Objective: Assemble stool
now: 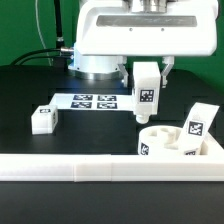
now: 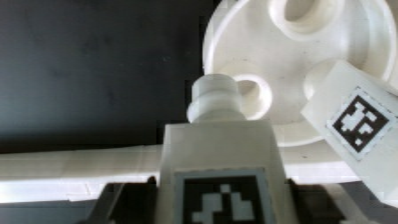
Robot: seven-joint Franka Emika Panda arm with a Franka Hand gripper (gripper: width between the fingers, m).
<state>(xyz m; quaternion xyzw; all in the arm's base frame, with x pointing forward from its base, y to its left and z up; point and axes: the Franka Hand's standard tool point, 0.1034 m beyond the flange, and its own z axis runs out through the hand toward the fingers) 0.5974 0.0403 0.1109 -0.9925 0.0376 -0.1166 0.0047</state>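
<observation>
robot's two-finger gripper [image 1: 146,76] clamps a short blocky white plastic leg [image 1: 147,96] upright, peg end poised at a hole in the thick round white disc seat [image 2: 285,45] beside the long white l-shaped rail [image 1: 90,168]. leg insertion appears under way; the next move likely demands a straight, well-aligned descent.

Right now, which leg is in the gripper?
The upright leg over the seat; the flat leg sits loose and the tilted leg is already set in the seat.

Open table [image 1: 20,100] at the exterior view's left (one loose leg [image 1: 43,120] there); the rail [image 1: 100,168] walls the near edge.
</observation>
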